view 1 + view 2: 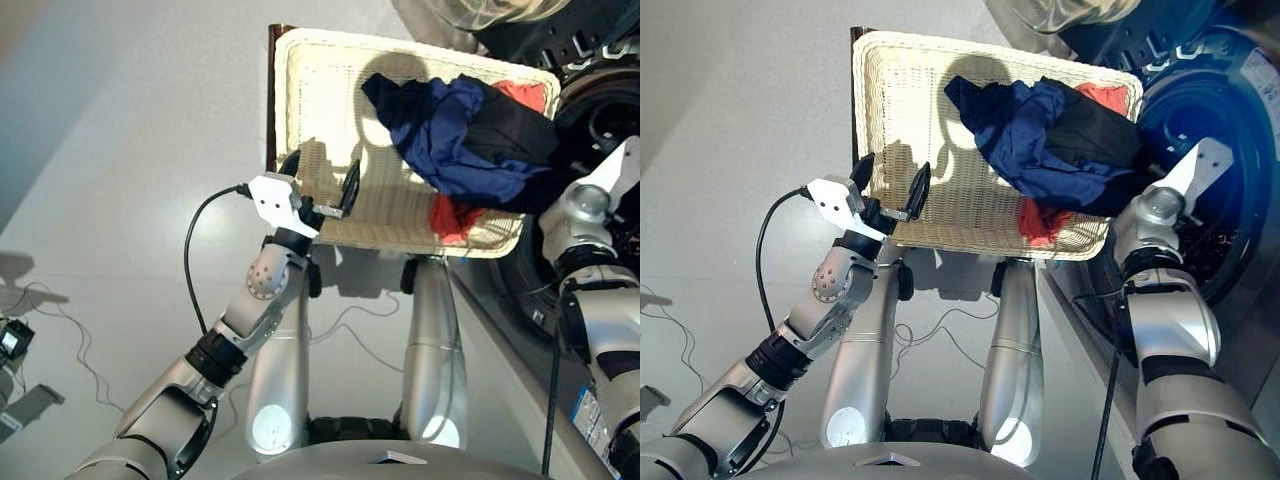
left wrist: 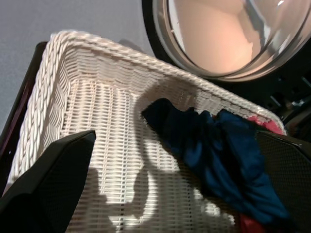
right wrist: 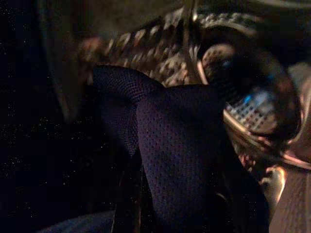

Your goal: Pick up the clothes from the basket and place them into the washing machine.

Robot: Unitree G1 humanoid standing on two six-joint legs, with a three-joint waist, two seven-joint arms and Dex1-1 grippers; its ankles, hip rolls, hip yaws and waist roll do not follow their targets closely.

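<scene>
Cream-white wicker, tightly woven with a thick braided rim, forms the shallow rectangular basket (image 1: pixel 330 130), and your clothes sit crumpled in its right half: the navy blue garment (image 1: pixel 445 130) on top, the black one (image 1: pixel 515 130) beside it, coral-red (image 1: pixel 455 215) showing beneath. You have bare weave across the left half, where the left gripper (image 1: pixel 322 188) hangs with fingers spread and empty, clothes well to its right. The right gripper (image 3: pixel 146 160) is clenched on dark mesh cloth by the washing machine (image 1: pixel 1230 130).
</scene>
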